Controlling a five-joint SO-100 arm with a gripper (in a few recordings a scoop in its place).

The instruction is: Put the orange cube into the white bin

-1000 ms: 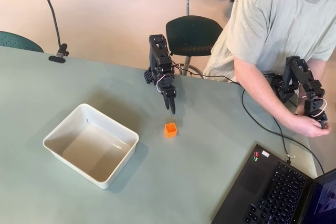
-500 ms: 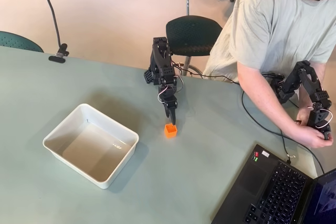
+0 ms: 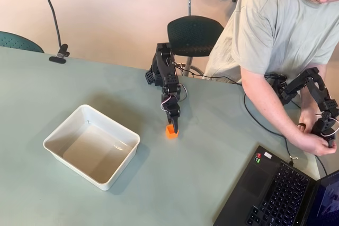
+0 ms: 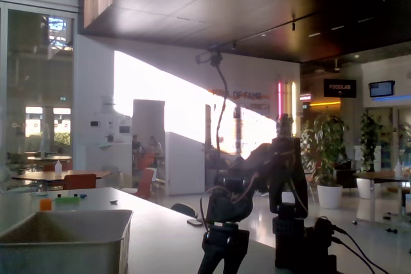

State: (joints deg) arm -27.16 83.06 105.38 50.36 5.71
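Seen from the overhead view, a black robot arm [image 3: 166, 75] reaches down across a pale green table [image 3: 63, 194] with its gripper [image 3: 173, 125] lowered onto the orange cube [image 3: 170, 132]. The fingertips cover the cube's upper edge, but whether the jaws are clamped on it or merely around it cannot be told from this angle. The cube sits on the tabletop, apart from the white bin [image 3: 91, 145], which lies to its left in this view with its glossy inside facing up. A person in a light shirt [image 3: 275, 19] leans in from the upper right corner. An open laptop [image 3: 280, 194] rests at the lower right edge of the table, and a dark green chair [image 3: 195, 34] stands behind the arm. In the fixed view, taken low from table height, the arm [image 4: 257, 190] appears as a dark silhouette bending forward and down, with the near wall of the bin [image 4: 64, 245] at lower left against a bright lobby background.
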